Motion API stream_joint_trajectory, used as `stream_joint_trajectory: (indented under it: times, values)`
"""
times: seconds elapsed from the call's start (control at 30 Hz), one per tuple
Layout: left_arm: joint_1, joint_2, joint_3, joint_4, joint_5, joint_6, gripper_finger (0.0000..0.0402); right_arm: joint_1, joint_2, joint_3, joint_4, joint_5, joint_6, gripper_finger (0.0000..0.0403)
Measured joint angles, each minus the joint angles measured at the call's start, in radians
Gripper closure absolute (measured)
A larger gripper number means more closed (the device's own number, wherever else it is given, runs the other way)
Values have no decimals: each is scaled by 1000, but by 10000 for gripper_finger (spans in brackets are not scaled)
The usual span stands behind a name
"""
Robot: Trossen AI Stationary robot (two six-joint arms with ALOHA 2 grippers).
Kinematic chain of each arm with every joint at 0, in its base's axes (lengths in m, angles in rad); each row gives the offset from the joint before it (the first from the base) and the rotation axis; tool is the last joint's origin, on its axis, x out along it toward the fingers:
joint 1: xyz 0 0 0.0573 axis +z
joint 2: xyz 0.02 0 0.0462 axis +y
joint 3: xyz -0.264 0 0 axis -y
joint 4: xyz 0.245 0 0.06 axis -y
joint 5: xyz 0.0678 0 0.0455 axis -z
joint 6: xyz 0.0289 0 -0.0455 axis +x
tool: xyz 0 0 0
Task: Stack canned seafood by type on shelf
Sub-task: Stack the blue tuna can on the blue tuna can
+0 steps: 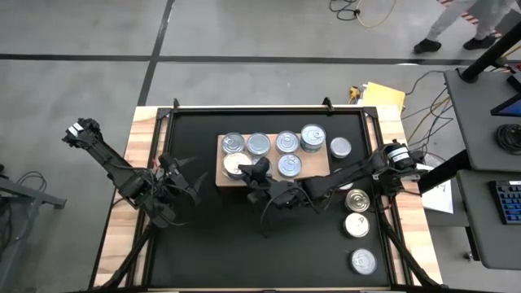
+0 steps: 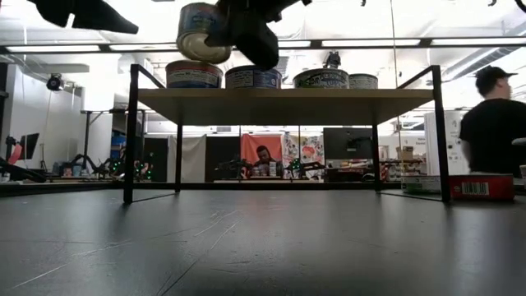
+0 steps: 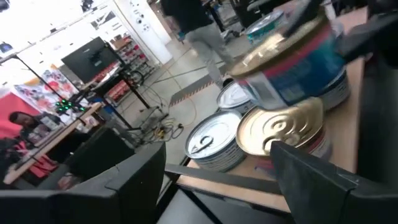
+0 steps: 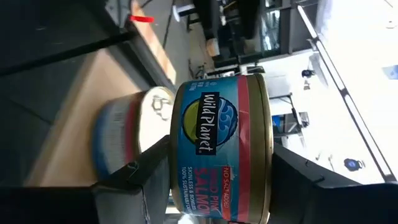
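Near you, at the front right of the black mat, three tins lie loose: one at the front, one a bit farther back, and a gold-topped one behind that.

Your left gripper hangs over the left part of the mat, near the shelf's left end. Its fingers are spread apart and hold nothing.

Your right gripper reaches in from the right, over the front left part of the shelf. It is pinching a blue and red salmon tin between its two fingers. In the low view that held tin is tipped a little and hangs just above the tins standing on the shelf board. In the right wrist view a gold-lidded tin stands on the wood right behind the held one.

On the shelf, a pale-topped tin shows at the front left, partly under the gripper. Beside it is another front tin. Behind them stands a back row of four tins, all with silver tops. One more tin sits on the mat just off the shelf's right end.

Far beyond the table, a person in black stands at the right, and another person sits at a desk in the room.
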Motion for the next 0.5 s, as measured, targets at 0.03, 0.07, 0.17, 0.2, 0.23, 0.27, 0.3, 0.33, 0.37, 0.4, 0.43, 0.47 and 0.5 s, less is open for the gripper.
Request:
stream_joint_trajectory:
  times: [0.03, 0.07, 0.17, 0.2, 0.23, 0.27, 0.3, 0.33, 0.37, 0.4, 0.43, 0.47, 0.5]
  values:
    - [0, 0, 0, -11, -3, 1, 129, 0, 6, 4, -5, 0, 0, 206]
    - [0, 0, 0, -16, -3, 0, 129, 0, 10, 5, -5, -2, 0, 205]
    - [1, 0, -2, -28, -4, 0, 129, 0, 22, 13, 4, -2, 0, 207]
    - [1, 0, -3, -28, -5, 0, 129, 0, 24, 13, 2, -2, 0, 210]
    - [1, 0, -4, -30, -5, 0, 129, 0, 32, 13, 5, -1, 0, 212]
    - [1, 0, -5, -32, -5, 6, 129, 0, 37, 13, 6, 0, -1, 213]
    - [1, 0, -5, -36, -5, 16, 129, 0, 40, 13, -1, 0, -3, 214]
    - [1, 0, -5, -36, -6, 27, 129, 0, 41, 13, -6, -2, -8, 213]
    - [1, 0, -5, -35, -13, 36, 129, 0, 43, 13, -4, -2, -8, 212]
    - [1, 0, -5, -36, -26, 41, 129, -1, 44, 13, 1, -2, -9, 209]
    - [1, 0, -5, -35, -40, 42, 129, -2, 44, 13, 5, 0, -13, 206]
    - [1, 0, -5, -35, -54, 43, 129, -3, 44, 13, 5, 0, -17, 203]
    - [2, 0, -5, -35, -61, 43, 129, -5, 44, 13, 3, -1, -19, 202]
